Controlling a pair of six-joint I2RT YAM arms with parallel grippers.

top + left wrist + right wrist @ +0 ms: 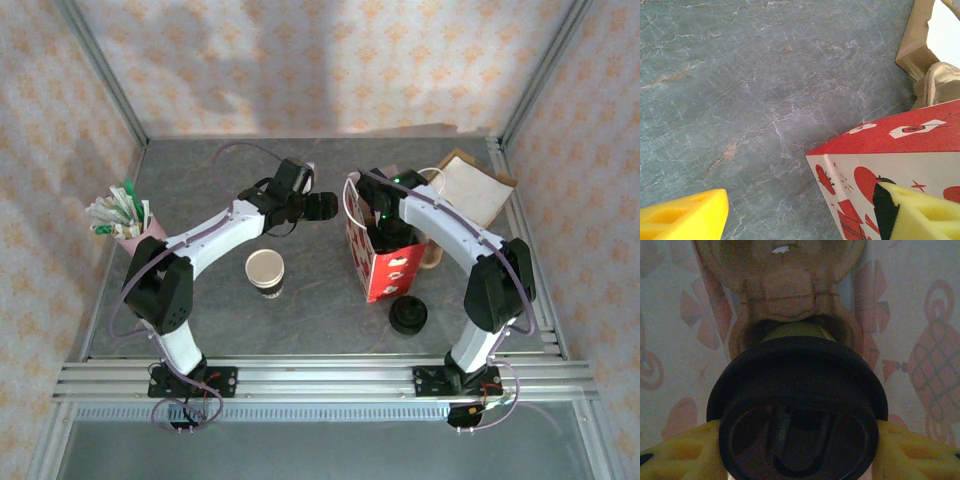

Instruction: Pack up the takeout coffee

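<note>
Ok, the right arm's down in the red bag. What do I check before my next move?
1. Grip of right end effector on takeout coffee: ok, a yellow finger on each side.
2. Its black lid on: ok.
3. Coffee inside the red bag: ok, printed walls surround the cup.
4. Cup resting on the bag's floor: cannot tell, hidden.
5. Bag upright: ok.
6. The left end effector off the bag: cannot tell; it is open, and one finger overlaps the bag's wall.
</note>
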